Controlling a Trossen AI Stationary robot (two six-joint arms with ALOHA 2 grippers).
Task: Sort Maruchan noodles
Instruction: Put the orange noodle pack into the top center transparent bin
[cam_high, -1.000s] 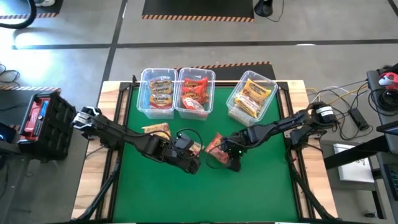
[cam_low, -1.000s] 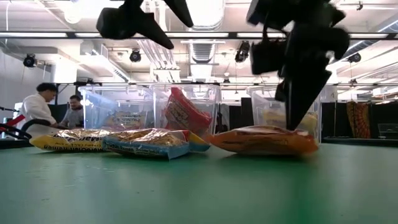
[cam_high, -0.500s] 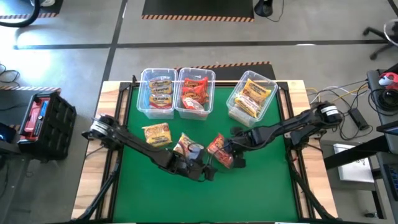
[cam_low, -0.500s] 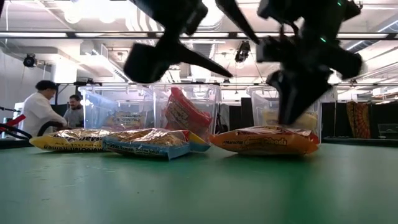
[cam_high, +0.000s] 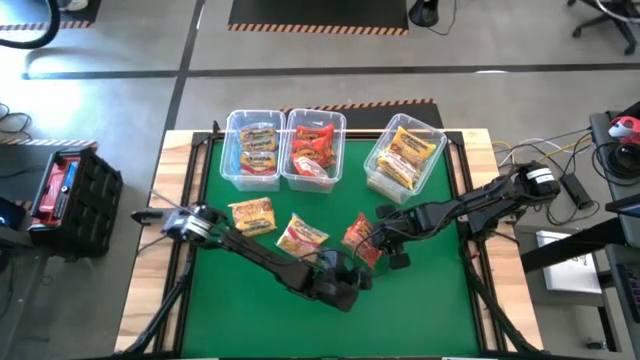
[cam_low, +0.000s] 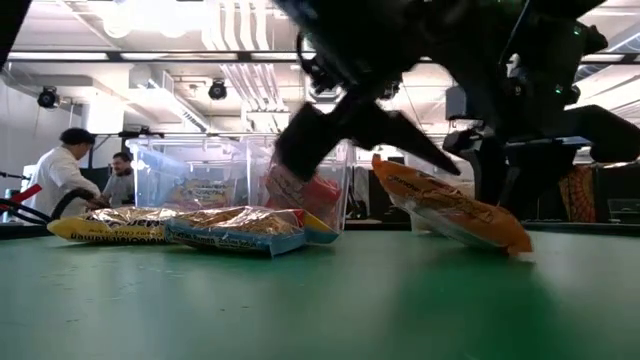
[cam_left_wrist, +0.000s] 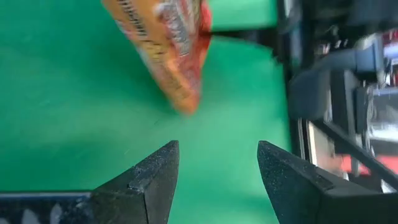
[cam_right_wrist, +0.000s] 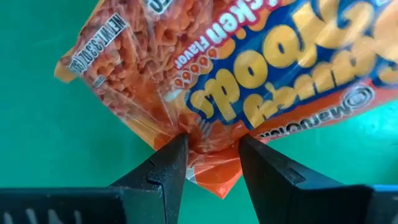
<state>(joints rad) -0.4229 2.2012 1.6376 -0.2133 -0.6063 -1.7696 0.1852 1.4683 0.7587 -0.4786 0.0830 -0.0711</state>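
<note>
mostly sorted into three bins (cam_high: 318, 125); two packets (cam_high: 252, 214) wait on the tabletop (cam_high: 420, 310), right pincer (cam_high: 385, 249) pinches an orange packet (cam_high: 360, 235), left pincer (cam_high: 362, 281) wide, empty.

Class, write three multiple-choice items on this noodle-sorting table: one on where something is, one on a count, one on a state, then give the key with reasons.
1. Where is the orange packet?
A. in the middle bin
B. tilted above the green mat, one end up
C. off the table

2. How many clear bins stand along the far edge of the mat?
A. two
B. three
C. five

3. What is the right gripper doing?
A. pinching an edge of the orange packet
B. open over bare mat
C. holding a bin

Key: 1 B, the low view shows it slanted, one end raised. 2 B, the high view shows three bins. 3 A, the right wrist view shows both fingers closed on the wrapper.
</note>
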